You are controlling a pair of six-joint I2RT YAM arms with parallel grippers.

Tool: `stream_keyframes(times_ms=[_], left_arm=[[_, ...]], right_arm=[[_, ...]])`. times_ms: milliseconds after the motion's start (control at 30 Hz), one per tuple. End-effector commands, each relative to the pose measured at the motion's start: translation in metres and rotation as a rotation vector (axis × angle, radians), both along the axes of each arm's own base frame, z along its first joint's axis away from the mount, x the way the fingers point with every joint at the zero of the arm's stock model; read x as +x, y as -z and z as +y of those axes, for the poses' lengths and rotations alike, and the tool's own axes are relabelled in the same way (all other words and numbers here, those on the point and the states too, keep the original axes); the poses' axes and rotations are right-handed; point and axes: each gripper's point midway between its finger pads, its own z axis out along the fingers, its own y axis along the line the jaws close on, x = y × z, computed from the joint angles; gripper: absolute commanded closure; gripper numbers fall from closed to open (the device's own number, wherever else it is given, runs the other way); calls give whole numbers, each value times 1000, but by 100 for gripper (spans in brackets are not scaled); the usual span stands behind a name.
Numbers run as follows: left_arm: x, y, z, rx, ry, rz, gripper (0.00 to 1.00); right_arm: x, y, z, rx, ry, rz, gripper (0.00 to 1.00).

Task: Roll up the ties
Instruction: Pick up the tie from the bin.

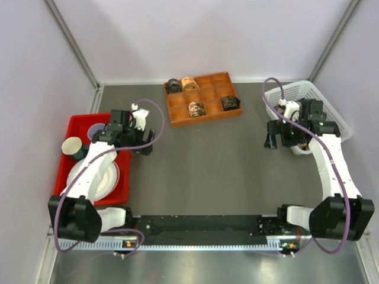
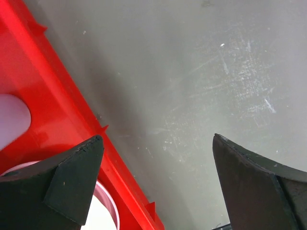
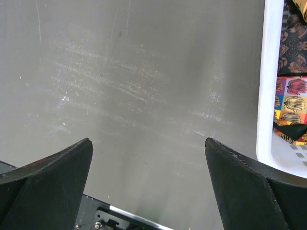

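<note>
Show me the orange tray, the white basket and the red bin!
orange tray [image 1: 207, 81]: top view, empty back compartment.
white basket [image 3: 269, 96]: right wrist view, its rim.
red bin [image 1: 80, 122]: top view, back left corner.

Rolled ties [image 1: 196, 109]: four small patterned coils, separate compartments of orange tray [image 1: 207, 119]. Unrolled ties [image 3: 291, 103]: patterned, heaped in white basket [image 3: 266, 96].

Rolled ties [image 1: 196, 109] sit in the divided tray [image 1: 208, 83] at the back; bin [image 1: 81, 120] on my left, basket [image 1: 298, 90] on my right.
</note>
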Motion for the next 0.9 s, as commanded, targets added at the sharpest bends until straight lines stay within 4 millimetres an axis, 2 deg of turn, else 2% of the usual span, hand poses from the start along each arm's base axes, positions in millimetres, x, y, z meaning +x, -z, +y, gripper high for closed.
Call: stream_keyframes(times_ms=[0, 33, 67, 100, 133, 167, 200, 233, 333, 500, 533, 700, 733, 800, 867], left_arm=[[26, -37, -15, 37, 73, -112, 1], [27, -42, -21, 32, 101, -111, 1], [32, -41, -24, 39, 116, -91, 1], [38, -54, -26, 36, 112, -108, 1], [42, -59, -29, 34, 116, -109, 1], [46, -57, -32, 35, 120, -93, 1], [51, -67, -35, 31, 127, -107, 1], [54, -68, -40, 32, 143, -106, 1], [64, -79, -49, 36, 166, -140, 1], [68, -75, -64, 1, 200, -135, 1], [68, -72, -67, -9, 202, -123, 1], [60, -54, -75, -34, 243, -65, 1], [59, -51, -76, -45, 249, -53, 1], [57, -44, -79, -53, 259, -36, 1], [54, -36, -82, -71, 275, -17, 1]], right_arm=[[23, -24, 1, 35, -7, -56, 1], [32, -45, 0, 95, -8, -95, 1], [39, -42, -2, 131, -1, -58, 1], [40, -48, -2, 176, 0, -44, 1], [52, -65, -14, 179, 25, -79, 1], [59, -66, -20, 181, 38, -75, 1], [63, -70, -26, 170, 50, -78, 1], [72, -85, -35, 150, 64, -121, 1], [89, -98, -56, 87, 100, -168, 1], [119, -100, -91, 2, 178, -215, 1], [128, -106, -98, -15, 189, -251, 1], [156, -104, -128, -34, 271, -291, 1], [162, -94, -133, -25, 282, -269, 2], [167, -90, -139, -19, 280, -265, 2], [173, -75, -146, -57, 251, -245, 3]])
